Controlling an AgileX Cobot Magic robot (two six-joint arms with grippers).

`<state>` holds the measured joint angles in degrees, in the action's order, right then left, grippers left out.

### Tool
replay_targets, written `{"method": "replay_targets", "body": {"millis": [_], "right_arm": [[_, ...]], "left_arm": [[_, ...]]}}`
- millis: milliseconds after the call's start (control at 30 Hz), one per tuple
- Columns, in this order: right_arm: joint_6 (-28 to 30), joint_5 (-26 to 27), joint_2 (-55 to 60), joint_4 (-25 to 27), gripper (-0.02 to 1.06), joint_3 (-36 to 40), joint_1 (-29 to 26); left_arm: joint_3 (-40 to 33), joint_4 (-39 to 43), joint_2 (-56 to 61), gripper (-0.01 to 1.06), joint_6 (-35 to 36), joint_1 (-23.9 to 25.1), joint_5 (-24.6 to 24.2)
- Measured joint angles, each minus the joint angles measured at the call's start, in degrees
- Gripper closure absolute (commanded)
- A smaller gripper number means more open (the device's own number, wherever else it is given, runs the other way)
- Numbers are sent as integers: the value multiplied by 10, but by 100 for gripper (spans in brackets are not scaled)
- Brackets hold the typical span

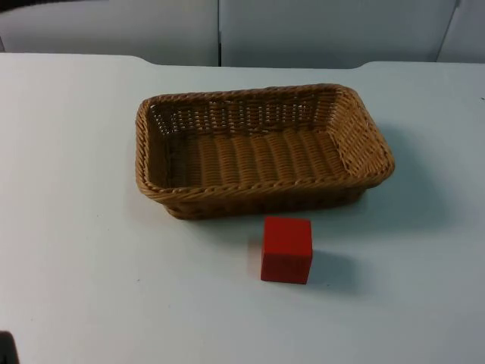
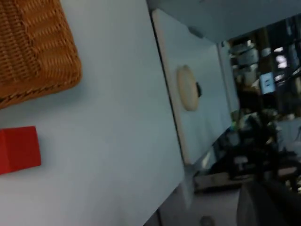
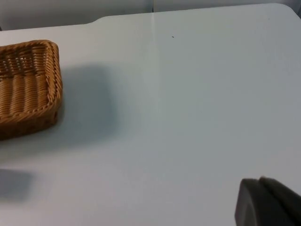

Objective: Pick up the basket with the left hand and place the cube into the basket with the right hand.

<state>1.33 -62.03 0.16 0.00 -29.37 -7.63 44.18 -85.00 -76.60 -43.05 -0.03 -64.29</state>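
Nothing is grasped yet: the basket (image 1: 261, 152) sits on the worktop (image 1: 83, 250) with the cube (image 1: 286, 249) just beside it, so the left claw, whose state I cannot tell, must reach the rim first.

Rectangular brown wicker basket (image 1: 263, 152) sits mid-table, red cube (image 1: 287, 249) just in front, small gap between. White table top (image 1: 76, 250) open on all other sides.
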Motion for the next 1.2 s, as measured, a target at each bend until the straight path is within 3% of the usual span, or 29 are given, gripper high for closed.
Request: {"method": "replay_targets", "body": {"millis": [100,200,333,467,567,600,700,733,800,1000,1200], "right_arm": [[0,0,0,0,105,0,0],[0,0,0,0,105,0,0],[0,0,0,0,105,0,0],[0,0,0,0,105,0,0],[0,0,0,0,105,0,0],[0,0,0,0,105,0,0],[0,0,0,0,105,0,0],[0,0,0,0,105,0,0],[0,0,0,0,105,0,0],[0,0,0,0,105,0,0],[0,0,0,0,105,0,0]], "left_arm": [[3,-86,-116,105,-71,0,5],[20,-96,-190,105,-102,0,17],[74,-61,-278,105,-92,0,39],[198,73,-350,104,-27,0,75],[243,150,-357,97,9,0,106],[263,190,-357,91,27,0,118],[292,252,-357,58,61,0,145],[303,276,-357,58,79,0,154],[314,299,-357,43,109,0,177],[318,314,-374,41,129,0,204],[319,321,-420,41,120,0,186]]}}
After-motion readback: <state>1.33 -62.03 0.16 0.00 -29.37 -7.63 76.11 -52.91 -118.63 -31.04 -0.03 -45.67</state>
